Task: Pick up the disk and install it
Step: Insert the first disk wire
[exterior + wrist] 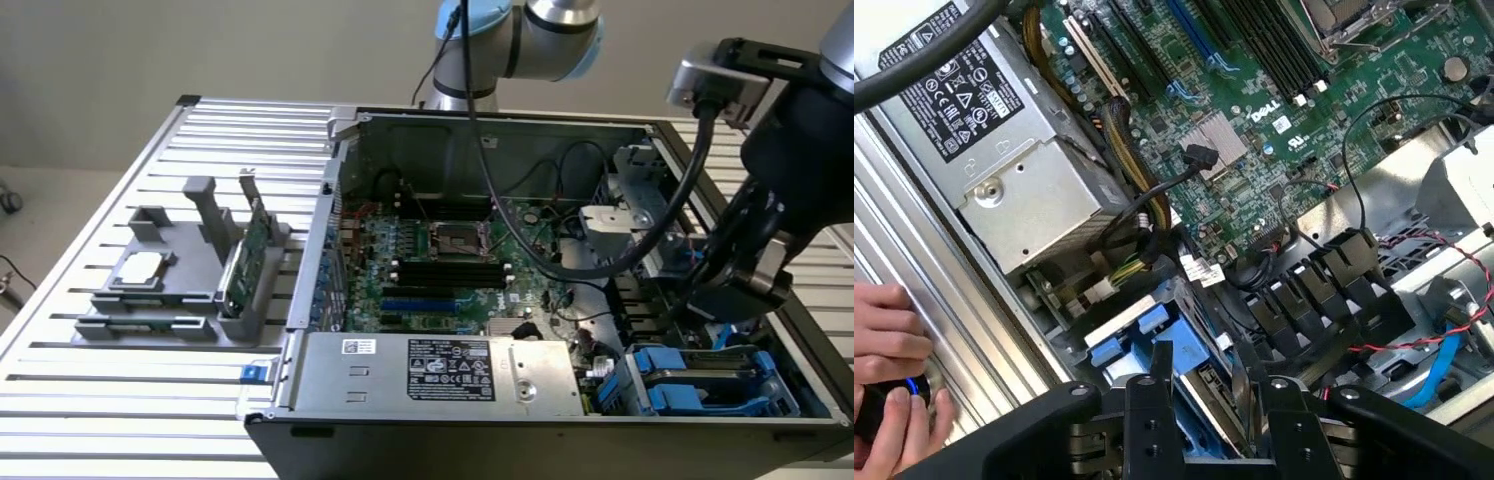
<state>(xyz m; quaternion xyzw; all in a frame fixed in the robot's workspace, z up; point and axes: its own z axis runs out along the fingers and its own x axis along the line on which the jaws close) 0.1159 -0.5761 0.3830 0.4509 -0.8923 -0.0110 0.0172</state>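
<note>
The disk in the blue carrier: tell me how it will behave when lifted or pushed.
The disk looks like a rigid metal slab, so it should stay stiff and probably feels heavy for its size. Its blue plastic carrier seems thinner and may flex a little under a squeeze. Flat-sided, it is unlikely to roll, though smooth faces could slip.

DELL is printed in white on the green motherboard [1254, 90]; power supply label [944, 95] shows certification marks
</note>
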